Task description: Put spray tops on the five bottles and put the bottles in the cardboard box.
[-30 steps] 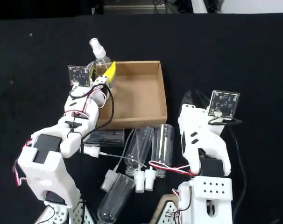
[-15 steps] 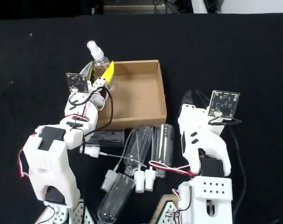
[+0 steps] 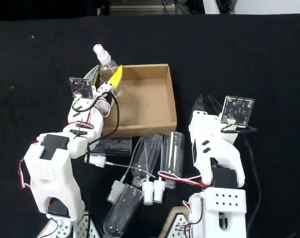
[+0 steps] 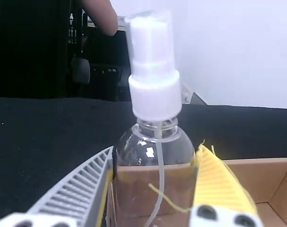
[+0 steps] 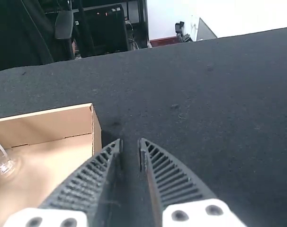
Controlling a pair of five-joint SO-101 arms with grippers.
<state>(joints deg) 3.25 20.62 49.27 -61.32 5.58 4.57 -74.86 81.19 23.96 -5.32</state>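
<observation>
A clear bottle (image 3: 106, 69) with a white spray top (image 3: 101, 51) stands upright at the far left corner of the cardboard box (image 3: 172, 99). My left gripper (image 3: 109, 78) is opening around the bottle; its grey and yellow fingers are on both sides. In the left wrist view the bottle (image 4: 155, 151) sits between the fingers of the left gripper (image 4: 153, 198), with the box wall (image 4: 276, 175) behind. My right gripper (image 3: 202, 104) rests to the right of the box, shut on nothing. In the right wrist view the right gripper (image 5: 129, 144) points past the box corner (image 5: 44, 125).
Several clear bottles without tops lie in front of the box: one (image 3: 172, 158), another (image 3: 146, 158) and a third (image 3: 121, 210) near the arm bases. Loose white spray tops (image 3: 154, 191) with thin tubes lie among them. The black table is bare beyond the box.
My left gripper has opened a little wider, with the bottle still between its fingers. The right arm has stayed still.
</observation>
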